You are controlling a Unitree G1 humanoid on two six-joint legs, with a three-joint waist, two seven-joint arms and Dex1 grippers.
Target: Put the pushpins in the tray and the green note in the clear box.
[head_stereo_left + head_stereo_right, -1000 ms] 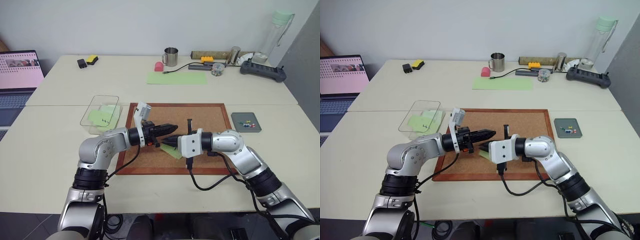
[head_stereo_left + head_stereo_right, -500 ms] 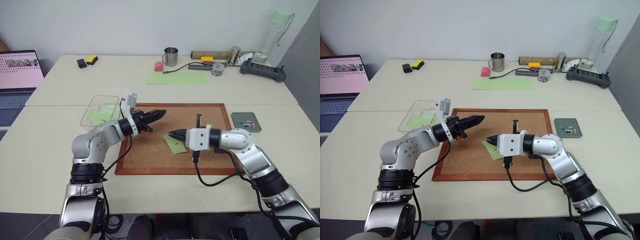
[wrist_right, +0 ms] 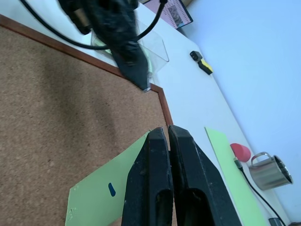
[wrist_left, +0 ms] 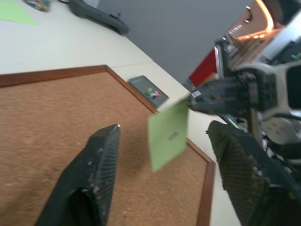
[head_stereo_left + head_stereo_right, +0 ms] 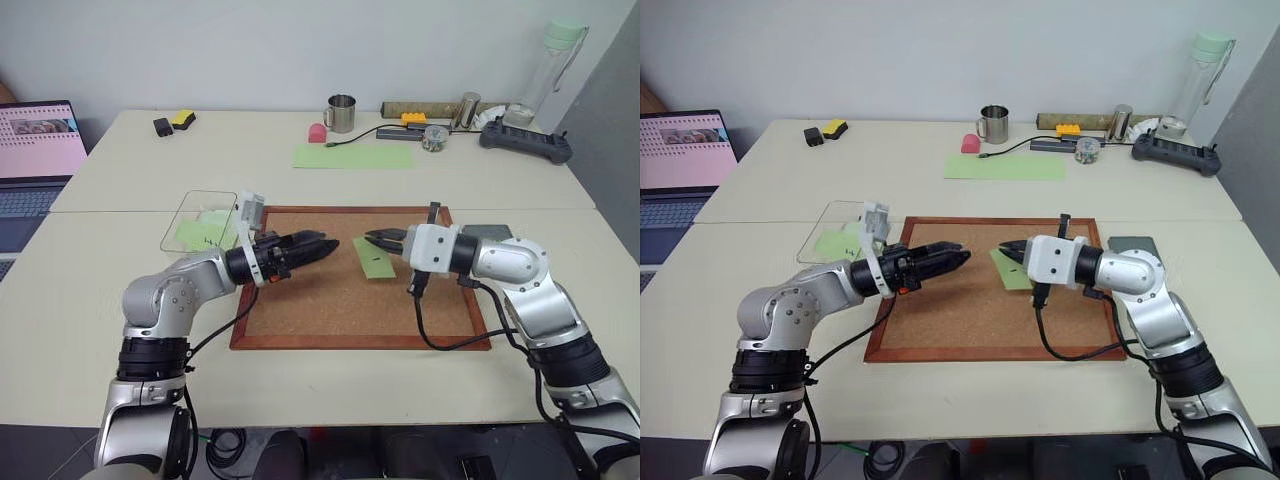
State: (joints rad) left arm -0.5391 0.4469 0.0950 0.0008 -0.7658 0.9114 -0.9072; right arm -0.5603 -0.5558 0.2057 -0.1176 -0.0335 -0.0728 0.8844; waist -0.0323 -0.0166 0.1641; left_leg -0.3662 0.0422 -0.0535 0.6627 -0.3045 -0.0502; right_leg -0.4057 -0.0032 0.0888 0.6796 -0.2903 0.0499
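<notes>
Above the brown-framed corkboard [image 5: 350,275], the right end effector [image 5: 372,239] pinches the small light-green paper note [image 5: 374,259]; the left end effector [image 5: 325,244] gapes empty. Boxing remains.

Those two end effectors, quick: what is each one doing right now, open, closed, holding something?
Left end effector: open, holding nothing.
Right end effector: closed on the green note, held above the corkboard.
</notes>
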